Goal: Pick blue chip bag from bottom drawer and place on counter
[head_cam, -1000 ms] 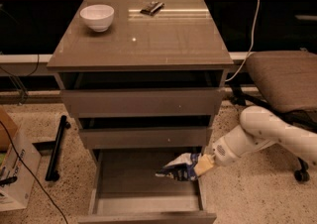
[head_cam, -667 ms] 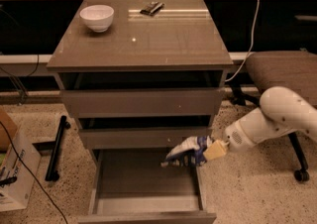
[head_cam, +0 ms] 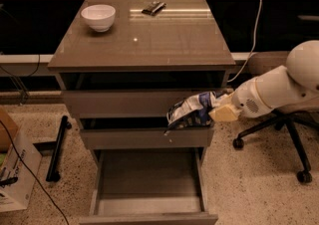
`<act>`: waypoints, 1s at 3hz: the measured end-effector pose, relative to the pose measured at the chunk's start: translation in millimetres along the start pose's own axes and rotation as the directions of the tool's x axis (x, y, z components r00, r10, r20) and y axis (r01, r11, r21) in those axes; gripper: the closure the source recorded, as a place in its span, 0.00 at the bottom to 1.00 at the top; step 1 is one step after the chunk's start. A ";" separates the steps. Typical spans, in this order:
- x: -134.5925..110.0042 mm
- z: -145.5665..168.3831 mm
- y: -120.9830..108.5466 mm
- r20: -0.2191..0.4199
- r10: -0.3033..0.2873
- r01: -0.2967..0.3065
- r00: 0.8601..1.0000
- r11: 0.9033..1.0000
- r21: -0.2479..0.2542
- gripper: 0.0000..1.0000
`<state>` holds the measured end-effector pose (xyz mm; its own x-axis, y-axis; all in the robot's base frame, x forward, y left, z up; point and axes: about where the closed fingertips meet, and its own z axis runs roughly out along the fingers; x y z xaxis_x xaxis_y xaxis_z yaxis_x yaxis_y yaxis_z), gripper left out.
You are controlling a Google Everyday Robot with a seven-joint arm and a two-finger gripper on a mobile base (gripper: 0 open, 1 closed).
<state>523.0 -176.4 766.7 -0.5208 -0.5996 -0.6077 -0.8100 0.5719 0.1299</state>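
**Blue foil clenched, level with the upper drawers, bench not yet reached**

Blue and silver foil is what my gripper (head_cam: 217, 112) has hold of: it is clenched on the right end of the blue chip bag (head_cam: 191, 111), so the rest of the bag sticks out to the side in front of the cabinet, crumpled and free of any surface. I hold it by the end, I judge, because that was the part easiest to pinch while it lay flat.

The bag hangs in front of the top drawer (head_cam: 124, 103) and the middle drawer (head_cam: 139, 138), above the bottom drawer (head_cam: 149, 181). That drawer stands pulled out towards the camera with its grey floor bare, so the picking half of the job looks done. The bag is below the edge of the bench (head_cam: 164, 40), so I judge I must go higher before moving in over the top.

The white bowl (head_cam: 98, 17) sits at the far left corner of the bench and the dark flat item (head_cam: 153, 8) at the far middle edge. Both are well apart from the near half, which gives me room to set the bag down.

Counted: 1 chip bag, 1 gripper, 3 drawers with 1 pulled out, 1 bowl, 1 dark flat item. On the floor I count 1 office chair (head_cam: 294, 149) behind my arm and 1 cardboard box (head_cam: 15, 169) at the far left.
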 end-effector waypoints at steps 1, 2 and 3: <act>-32.3 -22.0 -5.6 0.056 -0.121 0.117 0.991 0.991 0.063 1.00; -32.4 -22.0 -5.6 0.056 -0.121 0.117 0.991 0.991 0.064 1.00; -56.9 -51.3 0.2 0.075 -0.196 0.183 0.978 0.971 0.151 1.00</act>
<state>538.7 -170.9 841.5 -0.3304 -0.6562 -0.6784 -0.8413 0.5306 -0.1035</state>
